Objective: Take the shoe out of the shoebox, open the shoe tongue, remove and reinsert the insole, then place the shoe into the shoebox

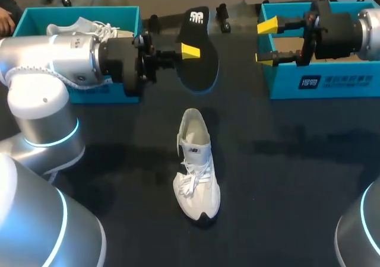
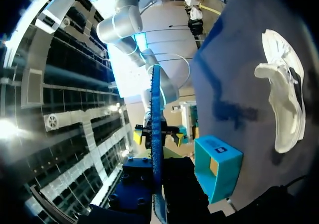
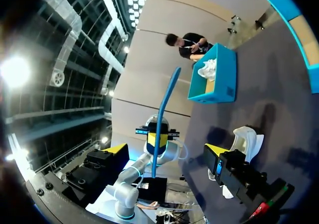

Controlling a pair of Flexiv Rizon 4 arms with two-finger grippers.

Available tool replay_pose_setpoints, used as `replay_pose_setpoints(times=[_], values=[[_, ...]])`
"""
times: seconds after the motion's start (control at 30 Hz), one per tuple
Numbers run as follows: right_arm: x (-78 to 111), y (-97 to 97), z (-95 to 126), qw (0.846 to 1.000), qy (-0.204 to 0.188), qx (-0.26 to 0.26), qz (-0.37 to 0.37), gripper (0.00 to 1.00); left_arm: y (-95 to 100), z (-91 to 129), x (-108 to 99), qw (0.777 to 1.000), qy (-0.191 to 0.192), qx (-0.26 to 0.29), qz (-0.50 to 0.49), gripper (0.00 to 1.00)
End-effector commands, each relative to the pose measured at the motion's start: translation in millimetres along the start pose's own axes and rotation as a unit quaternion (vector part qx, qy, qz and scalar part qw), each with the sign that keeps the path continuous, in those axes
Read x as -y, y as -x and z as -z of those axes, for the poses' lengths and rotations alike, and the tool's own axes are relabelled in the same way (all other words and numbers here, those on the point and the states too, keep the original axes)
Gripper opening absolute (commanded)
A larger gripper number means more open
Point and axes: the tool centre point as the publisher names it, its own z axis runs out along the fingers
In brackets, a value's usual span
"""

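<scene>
Arms: both reach in level over the far half of the desk (image 1: 297, 178), the left from the left side and the right from the right, their claws facing each other.
Left claw (image 1: 189, 52): closed on the black insole (image 1: 199, 71), with one yellow tip lying on the face turned to the head camera. In the left wrist view the insole shows edge-on between the fingers.
Right claw (image 1: 268, 41): open, holding nothing, its yellow tips spread at the left end of the right shoebox (image 1: 332, 80).
Room: the shoe (image 1: 196, 172) stands well apart from both claws, both boxes and the desk's near edge. The insole hangs in the gap between the boxes.
Shoe: white, resting on its sole mid-desk. Its long axis runs near to far, with the toe toward the robot and the heel opening toward the insole.
Left shoebox (image 1: 32, 18): teal, behind the left arm, with another white shoe (image 1: 83, 25) inside.
</scene>
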Motion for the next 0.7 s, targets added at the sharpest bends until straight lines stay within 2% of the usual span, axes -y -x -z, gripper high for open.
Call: replay_pose_setpoints(times=[0.03,0.13,0.2,0.33,0.43,0.53,0.7], values=[[0.0,0.1,-2,1.000,0.000,0.001,0.000,1.00,7.9,0,2,0.981,-0.041,-0.105,0.159,0.00],[0.0,0.1,-2,1.000,0.000,0.001,0.000,1.00,8.5,1,9,0.961,-0.056,-0.129,0.237,0.00],[0.0,0.1,-2,1.000,0.000,0.001,0.000,1.00,9.0,2,12,0.939,-0.056,-0.145,0.308,0.00],[0.0,0.1,-2,1.000,0.000,0.001,0.000,1.00,15.2,3,12,0.893,-0.040,-0.133,0.429,0.00],[0.0,0.1,-2,1.000,0.000,0.001,0.000,1.00,21.4,4,9,0.845,-0.039,-0.111,0.522,0.00],[0.0,0.1,-2,1.000,0.000,0.001,0.000,1.00,27.0,5,9,0.807,-0.041,-0.098,0.580,0.00],[0.0,0.1,-2,1.000,0.000,0.001,0.000,1.00,29.5,6,6,0.724,-0.032,-0.062,0.687,0.00]])
